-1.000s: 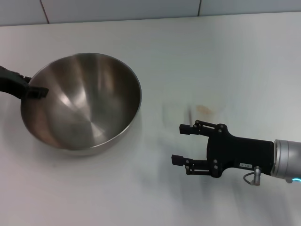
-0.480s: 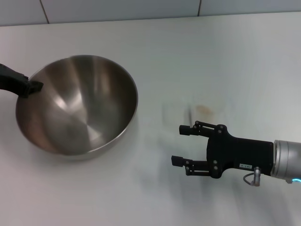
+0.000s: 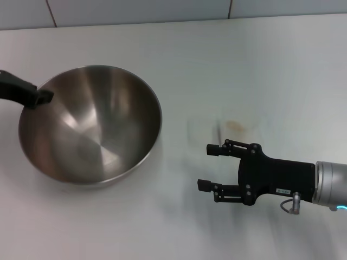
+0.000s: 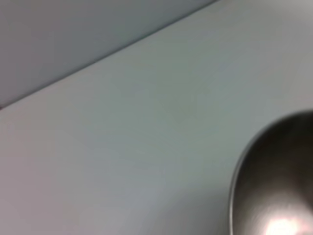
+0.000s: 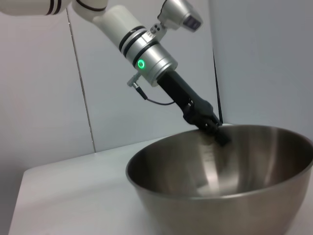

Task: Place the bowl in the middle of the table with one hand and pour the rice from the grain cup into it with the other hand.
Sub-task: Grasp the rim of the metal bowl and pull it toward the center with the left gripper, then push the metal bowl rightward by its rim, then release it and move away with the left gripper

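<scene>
- Our left gripper (image 3: 40,98) is pinched shut on the far left rim of the big steel bowl (image 3: 89,127).
- The bowl sits on the left side of the white table (image 3: 260,65), so we think we are on the step of bringing it to the middle.
- Our right gripper (image 3: 209,166) waits low on the right, fingers apart, holding nothing.
- The clear grain cup (image 3: 203,134) stands just behind those fingers; we cannot see rice in it.
- Next, we need to slide the bowl right, then grab the cup.

Left pincer (image 3: 42,98) grips the bowl (image 3: 89,125) rim.
</scene>
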### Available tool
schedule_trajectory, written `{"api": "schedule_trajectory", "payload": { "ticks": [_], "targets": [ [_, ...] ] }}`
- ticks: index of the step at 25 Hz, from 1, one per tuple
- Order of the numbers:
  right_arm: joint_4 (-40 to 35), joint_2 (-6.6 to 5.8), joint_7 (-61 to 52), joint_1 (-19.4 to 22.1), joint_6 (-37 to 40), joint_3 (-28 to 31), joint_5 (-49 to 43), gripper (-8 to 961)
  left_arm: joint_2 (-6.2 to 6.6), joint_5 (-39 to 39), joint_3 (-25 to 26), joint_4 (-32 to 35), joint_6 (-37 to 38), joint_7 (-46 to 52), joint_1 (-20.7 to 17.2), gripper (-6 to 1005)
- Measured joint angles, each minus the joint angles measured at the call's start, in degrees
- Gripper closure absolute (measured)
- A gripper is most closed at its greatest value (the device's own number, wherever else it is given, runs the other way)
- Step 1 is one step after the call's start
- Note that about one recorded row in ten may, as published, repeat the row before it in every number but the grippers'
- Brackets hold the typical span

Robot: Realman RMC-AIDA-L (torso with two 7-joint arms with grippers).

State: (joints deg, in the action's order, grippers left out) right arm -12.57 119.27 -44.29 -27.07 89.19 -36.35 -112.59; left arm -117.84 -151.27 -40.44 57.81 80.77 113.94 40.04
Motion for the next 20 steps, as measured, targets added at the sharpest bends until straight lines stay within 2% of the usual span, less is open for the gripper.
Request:
{"api": "schedule_trajectory", "payload": {
  "ticks": [4, 10, 12, 14, 15, 18, 19, 20],
  "targets": [
    [0.0, 0.0, 0.0, 0.1, 0.0, 0.0, 0.0, 158, 0.08, 3.3, 0.1, 1.5, 2.5, 0.4, 1.9, 925],
    [0.0, 0.0, 0.0, 0.3, 0.0, 0.0, 0.0, 158, -0.33, 4.0, -0.3, 1.2, 2.4, 0.3, 5.4, 960],
    [0.1, 0.06, 0.0, 0.4, 0.1, 0.1, 0.0, 158, -0.54, 4.0, -0.6, -0.6, 1.7, -0.1, 8.1, 961],
    [0.1, 0.07, 0.0, 0.5, 0.2, 0.3, 0.0, 158, -0.54, 4.0, -0.6, -0.6, 1.7, -0.1, 8.1, 962],
    [0.1, 0.08, 0.0, 0.5, 0.3, 0.3, 0.0, 158, -0.55, 4.0, -0.7, -2.3, 1.0, -0.4, 9.9, 963],
    [0.1, 0.08, 0.1, 0.5, 0.4, 0.3, 0.0, 158, -0.56, 4.0, -0.7, -3.0, 0.6, -0.6, 10.6, 963],
    [0.1, 0.09, 0.1, 0.5, 0.5, 0.3, 0.0, 158, -0.64, 4.0, -1.3, -5.1, -0.7, -0.8, 12.5, 963],
    [0.1, 0.09, 0.1, 0.5, 0.5, 0.3, 0.0, 158, -0.64, 4.0, -1.3, -5.1, -0.7, -0.8, 12.5, 963]
  ]
}}
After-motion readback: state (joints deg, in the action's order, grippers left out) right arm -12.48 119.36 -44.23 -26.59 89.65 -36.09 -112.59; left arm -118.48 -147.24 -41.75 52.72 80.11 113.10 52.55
